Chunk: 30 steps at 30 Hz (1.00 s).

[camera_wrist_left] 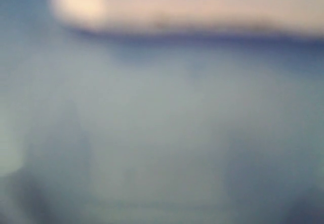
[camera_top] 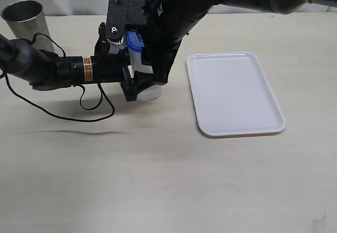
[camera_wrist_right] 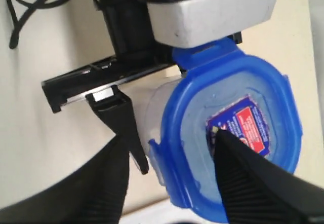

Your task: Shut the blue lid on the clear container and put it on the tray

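The clear container [camera_top: 150, 89] stands left of the tray [camera_top: 234, 93], and my left gripper [camera_top: 135, 81] is shut on its side. The blue lid [camera_top: 135, 41] sits on its mouth under the right arm. In the right wrist view the blue lid [camera_wrist_right: 233, 133] shows its red-and-blue sticker [camera_wrist_right: 243, 127], with tabs flared outward over the clear container [camera_wrist_right: 152, 107]. My right gripper [camera_wrist_right: 169, 138] is open just above the lid, one finger over the sticker and the other beyond the rim. The left wrist view is an unfocused blur.
A grey steel cup [camera_top: 26, 19] stands at the back left corner. A loose black cable [camera_top: 79, 114] loops over the table under the left arm. The white tray holds nothing. Both arms crowd the space around the container.
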Available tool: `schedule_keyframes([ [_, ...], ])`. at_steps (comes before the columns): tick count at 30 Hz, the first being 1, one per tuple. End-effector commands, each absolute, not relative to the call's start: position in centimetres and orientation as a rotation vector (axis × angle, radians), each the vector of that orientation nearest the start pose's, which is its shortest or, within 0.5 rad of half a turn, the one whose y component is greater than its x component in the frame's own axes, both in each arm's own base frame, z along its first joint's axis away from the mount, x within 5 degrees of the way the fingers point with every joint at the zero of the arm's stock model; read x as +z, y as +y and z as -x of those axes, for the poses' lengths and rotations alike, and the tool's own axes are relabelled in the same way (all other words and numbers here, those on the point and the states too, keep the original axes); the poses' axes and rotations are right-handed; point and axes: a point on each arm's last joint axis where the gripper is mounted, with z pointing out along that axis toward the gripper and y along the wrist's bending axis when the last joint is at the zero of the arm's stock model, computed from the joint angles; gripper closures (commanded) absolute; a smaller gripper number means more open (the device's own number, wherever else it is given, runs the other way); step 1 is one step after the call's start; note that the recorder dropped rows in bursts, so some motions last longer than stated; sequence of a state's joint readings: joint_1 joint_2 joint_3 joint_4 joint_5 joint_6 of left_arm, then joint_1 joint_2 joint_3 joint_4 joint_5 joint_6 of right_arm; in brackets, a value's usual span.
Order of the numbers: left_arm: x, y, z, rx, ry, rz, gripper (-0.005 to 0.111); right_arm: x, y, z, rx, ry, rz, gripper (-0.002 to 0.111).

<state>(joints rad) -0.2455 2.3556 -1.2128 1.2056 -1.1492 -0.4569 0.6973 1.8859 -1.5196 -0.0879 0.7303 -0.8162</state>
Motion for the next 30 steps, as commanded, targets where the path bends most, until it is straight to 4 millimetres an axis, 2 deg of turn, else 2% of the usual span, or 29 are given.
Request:
schedule_keyframes([
  [1,8.0,-18.6,-37.3,-0.975,1.368,-1.203,0.107,24.8,26.7,-32.3,-0.045,2.033,1.774,0.059],
  [4,8.0,-18.6,-37.3,-0.975,1.368,-1.203,0.107,26.2,27.0,-32.6,-0.019,2.061,1.693,0.059],
  [8,8.0,-18.6,-37.3,-0.974,1.369,-1.198,0.107,28.2,27.2,-32.8,0.133,2.108,1.612,0.059],
  [15,8.0,-18.6,-37.3,-0.974,1.369,-1.196,0.107,31.1,25.8,-34.2,0.408,2.199,1.392,0.059],
  [21,8.0,-18.6,-37.4,-0.973,1.369,-1.194,0.107,31.6,22.5,-36.4,0.496,2.426,0.981,0.059],
  [25,8.1,-18.6,-37.4,-0.972,1.371,-1.188,0.107,31.2,19.8,-37.3,0.498,2.546,0.886,0.059],
  [28,8.1,-18.6,-37.4,-0.971,1.371,-1.186,0.107,31.2,18.8,-37.7,0.512,2.592,0.788,0.059],
  [30,8.1,-18.6,-37.4,-0.971,1.371,-1.186,0.107,31.1,18.7,-37.6,0.514,2.609,0.788,0.059],
])
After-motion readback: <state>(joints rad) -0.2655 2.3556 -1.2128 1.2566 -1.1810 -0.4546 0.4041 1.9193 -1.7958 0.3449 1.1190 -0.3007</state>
